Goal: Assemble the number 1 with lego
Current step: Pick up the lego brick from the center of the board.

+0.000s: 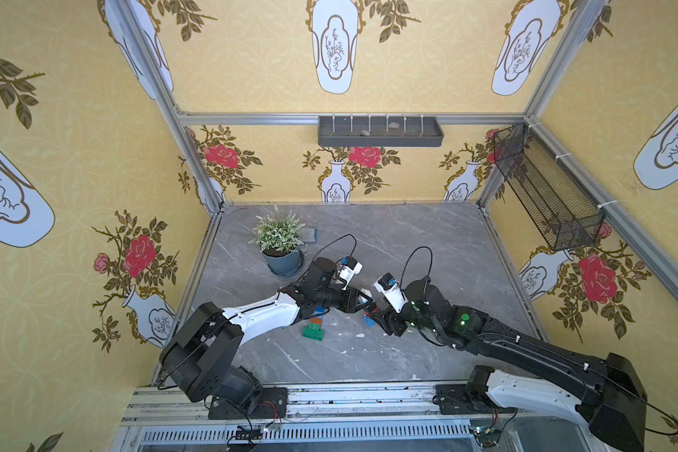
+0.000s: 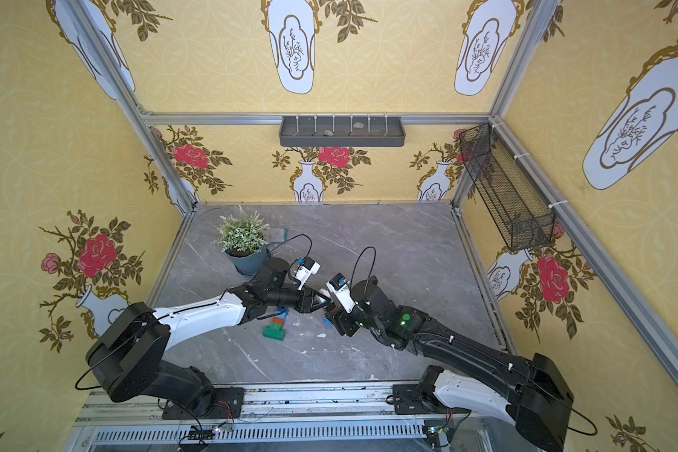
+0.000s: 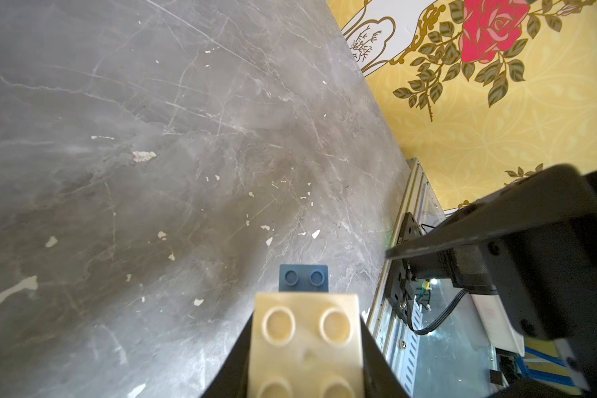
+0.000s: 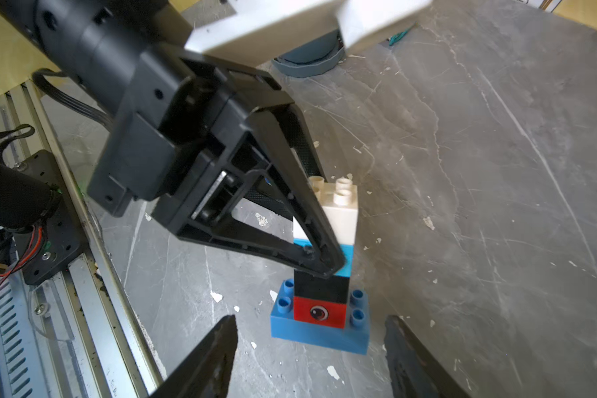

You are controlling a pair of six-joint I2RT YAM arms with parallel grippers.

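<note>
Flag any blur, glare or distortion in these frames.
Left wrist view: the white brick near the lens is soft. Right wrist view: the lego tower is sharp, the white housing near the lens blurred. Both top views: sharp, walls splayed by the wide angle.

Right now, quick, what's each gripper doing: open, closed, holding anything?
Left gripper: closed on the white brick.
Right gripper: open, holding nothing.
</note>
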